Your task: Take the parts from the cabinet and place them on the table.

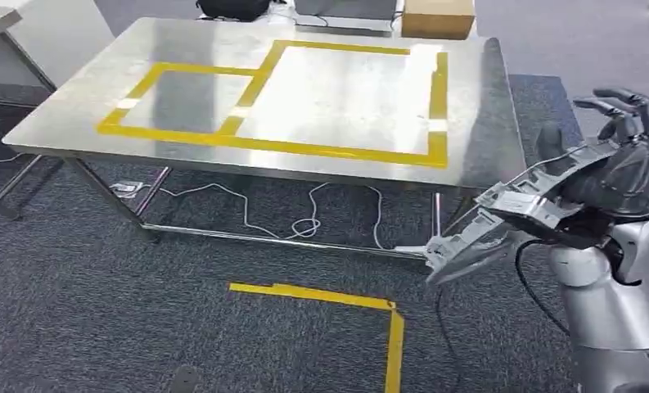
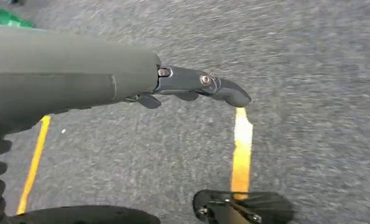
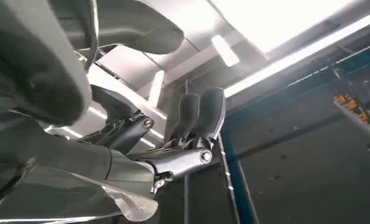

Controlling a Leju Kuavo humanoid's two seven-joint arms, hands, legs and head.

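My right hand [image 1: 628, 155] is raised at the right of the head view, palm up, and carries a long grey metal part [image 1: 501, 217] that slopes down to the left, off the steel table's [image 1: 75, 106] near right corner. In the right wrist view the same hand [image 3: 183, 140] curls its dark fingers [image 3: 199, 114] by the part [image 3: 80, 200]. My left hand [image 2: 192, 86] hangs over the carpet with its fingers curled in and nothing in them. Yellow tape [image 1: 255, 82] marks two rectangles on the tabletop.
A brown cardboard box [image 1: 437, 18] and a dark object stand behind the table's far edge. Cables [image 1: 304, 221] lie on the carpet under the table. Yellow tape [image 1: 337, 299] marks a corner on the floor in front of it.
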